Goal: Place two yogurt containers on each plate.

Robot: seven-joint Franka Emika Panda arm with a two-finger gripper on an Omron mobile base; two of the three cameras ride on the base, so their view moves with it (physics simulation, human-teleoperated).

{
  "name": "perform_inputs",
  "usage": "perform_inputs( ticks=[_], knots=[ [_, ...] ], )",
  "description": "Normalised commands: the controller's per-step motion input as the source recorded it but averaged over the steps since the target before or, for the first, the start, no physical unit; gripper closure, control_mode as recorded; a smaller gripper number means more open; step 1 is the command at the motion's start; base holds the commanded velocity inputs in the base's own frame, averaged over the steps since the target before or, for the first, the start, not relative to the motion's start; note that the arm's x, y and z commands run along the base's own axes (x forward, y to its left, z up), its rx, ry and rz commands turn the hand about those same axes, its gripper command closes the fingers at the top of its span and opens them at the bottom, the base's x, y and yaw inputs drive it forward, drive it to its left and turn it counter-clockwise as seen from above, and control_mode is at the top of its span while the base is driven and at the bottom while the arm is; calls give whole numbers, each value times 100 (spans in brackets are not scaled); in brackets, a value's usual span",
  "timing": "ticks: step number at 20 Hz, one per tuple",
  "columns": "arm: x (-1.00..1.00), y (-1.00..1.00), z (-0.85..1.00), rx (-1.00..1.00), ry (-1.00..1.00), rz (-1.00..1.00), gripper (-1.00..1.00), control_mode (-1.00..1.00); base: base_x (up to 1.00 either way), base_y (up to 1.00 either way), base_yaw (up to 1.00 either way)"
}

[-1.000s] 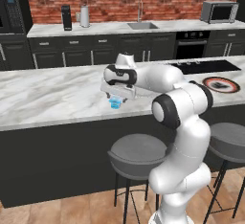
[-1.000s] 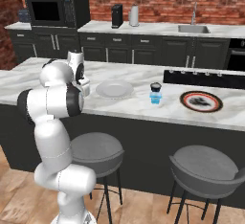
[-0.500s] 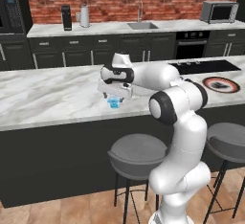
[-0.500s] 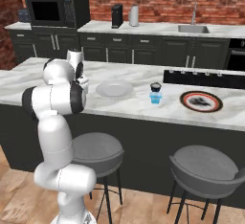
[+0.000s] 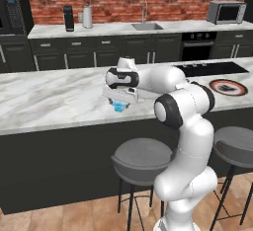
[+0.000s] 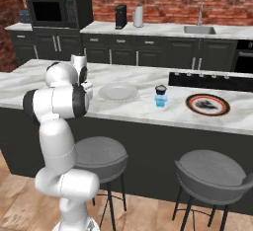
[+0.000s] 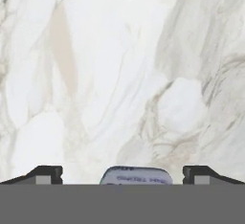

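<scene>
My gripper (image 5: 118, 99) hangs open over the marble island, its fingers either side of a light blue yogurt container (image 5: 118, 107) that stands on the counter. In the hand view the container's pale lid (image 7: 136, 175) sits low between my two fingertips (image 7: 47, 173), and I cannot tell whether they touch it. Two more yogurt containers stand close together between the plates, a dark one (image 6: 160, 90) and a light blue one (image 6: 160, 101). The pale plate (image 6: 117, 92) and the red-rimmed plate (image 6: 208, 104) carry no containers.
A black cooktop (image 6: 212, 80) lies at the island's far right. Two grey stools (image 6: 99, 152) stand under the island's near edge. The back counter holds a sink (image 5: 145, 26), a microwave (image 5: 226, 12) and a kettle (image 5: 87, 17).
The hand has edged slightly left and stays over the blue container. The jaws remain open and nothing on the counter has moved.
</scene>
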Motion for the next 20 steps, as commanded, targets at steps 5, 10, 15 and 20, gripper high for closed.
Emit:
perform_inputs(
  ticks=[5, 10, 15, 20],
  knots=[
    [-19, -4, -15, 0, -6, 0, -100, -100, 0, 0, 0],
    [-11, 2, -2, 0, -2, -1, 100, -100, 0, 0, 0],
    [0, 5, 0, 5, -1, -5, 100, -100, 0, 0, 0],
    [0, -20, 19, 6, 1, -6, 100, -100, 0, 0, 0]
  ],
)
